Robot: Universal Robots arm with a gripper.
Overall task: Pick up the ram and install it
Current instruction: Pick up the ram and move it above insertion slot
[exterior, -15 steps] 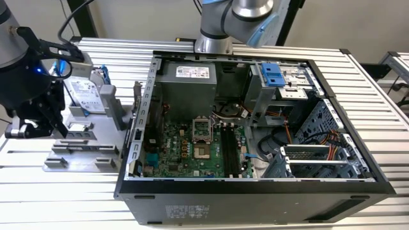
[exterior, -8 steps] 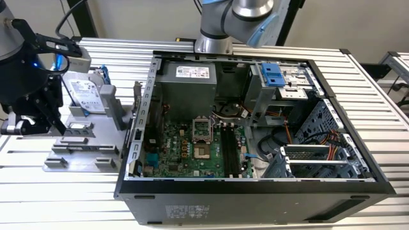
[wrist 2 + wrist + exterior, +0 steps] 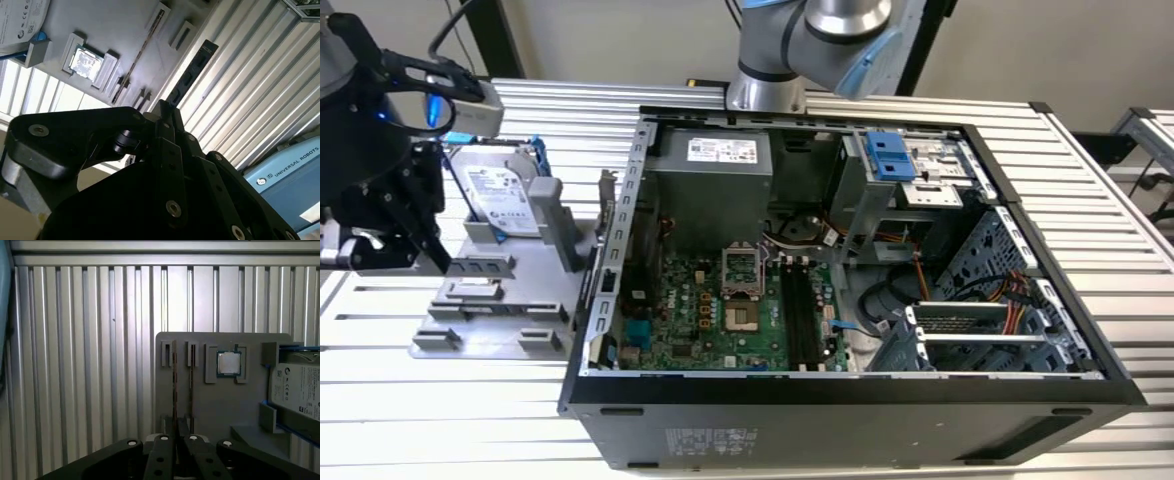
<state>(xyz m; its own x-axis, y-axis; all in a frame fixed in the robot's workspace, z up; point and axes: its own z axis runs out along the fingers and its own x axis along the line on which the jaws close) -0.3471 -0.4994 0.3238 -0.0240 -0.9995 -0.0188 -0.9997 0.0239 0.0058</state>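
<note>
My gripper is shut on the ram, a long thin dark stick seen edge-on that juts out past the fingertips. In the first wrist view the ram runs from the gripper out over the grey fixture tray. A second thin stick stands in a slot of that tray beside it. In the exterior view the gripper hangs at the far left, over the left edge of the tray and well away from the open computer case and its dark memory slots.
The tray also holds a square silver processor chip and a hard drive in a blue frame. Ribbed metal table lies all around. The arm's base stands behind the case. Cables and drive cages crowd the case's right half.
</note>
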